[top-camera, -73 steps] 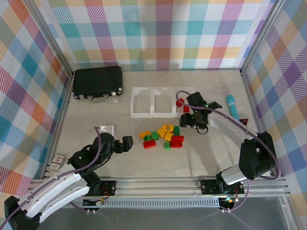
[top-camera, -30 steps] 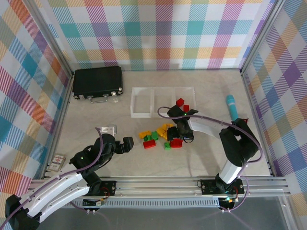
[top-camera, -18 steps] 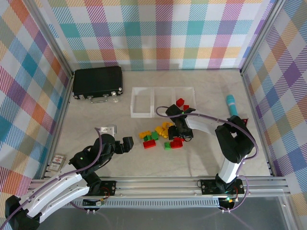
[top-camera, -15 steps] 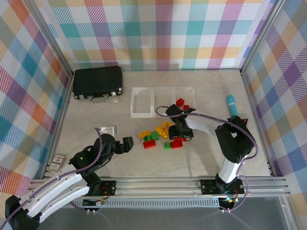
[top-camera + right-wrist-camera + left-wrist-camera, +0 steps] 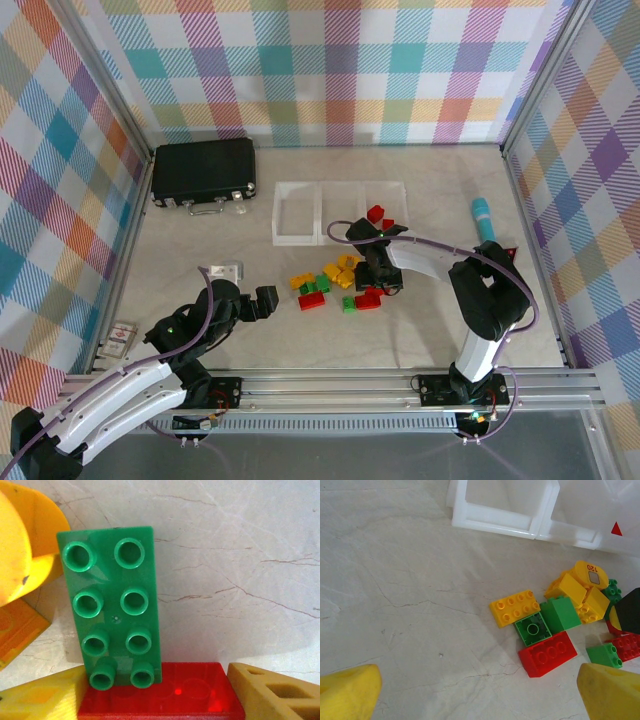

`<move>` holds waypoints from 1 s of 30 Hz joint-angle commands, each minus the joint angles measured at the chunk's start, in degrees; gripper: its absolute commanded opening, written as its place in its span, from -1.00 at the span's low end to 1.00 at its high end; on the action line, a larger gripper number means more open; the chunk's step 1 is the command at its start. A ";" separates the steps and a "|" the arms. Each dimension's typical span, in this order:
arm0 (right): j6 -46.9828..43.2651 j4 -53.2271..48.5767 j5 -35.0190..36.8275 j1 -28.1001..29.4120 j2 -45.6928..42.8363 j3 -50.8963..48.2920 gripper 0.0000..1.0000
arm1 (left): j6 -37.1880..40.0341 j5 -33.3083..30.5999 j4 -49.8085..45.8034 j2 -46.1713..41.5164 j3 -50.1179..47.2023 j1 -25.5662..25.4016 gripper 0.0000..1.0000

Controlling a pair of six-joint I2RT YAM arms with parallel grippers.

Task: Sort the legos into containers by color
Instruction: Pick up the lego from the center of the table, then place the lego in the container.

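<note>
Right wrist view: our right gripper (image 5: 160, 702), half-closed, is closing on a red brick (image 5: 192, 692) at six o'clock; left gripper (image 5: 480, 697) gapes empty.

Plaid walls (image 5: 330, 70) in pastel orange, teal, blue and purple are enclosing the workspace at the back and on both sides, with slanting aluminium posts (image 5: 112, 90) running up at the two back corners. A pale table top (image 5: 200, 230) with thin grey marble-like veins is spreading between them, and a ribbed aluminium rail (image 5: 330, 382) is running along its near edge. Soft, even light is falling over everything, leaving only faint shadows on the surface.
</note>
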 commanded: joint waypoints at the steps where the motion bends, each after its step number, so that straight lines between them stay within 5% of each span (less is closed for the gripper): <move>1: 1.35 -1.80 1.74 -0.27 0.48 -0.21 0.28 | -0.85 -0.40 -0.45 -0.15 -0.96 -0.57 0.99; 18: -4.16 -8.42 8.26 -1.53 -9.40 9.35 0.08 | -0.68 0.02 0.83 1.03 -0.63 -0.52 0.99; 30: -17.26 -9.52 0.74 -14.07 5.48 35.55 0.04 | 0.76 0.02 0.99 3.37 1.66 -0.55 0.99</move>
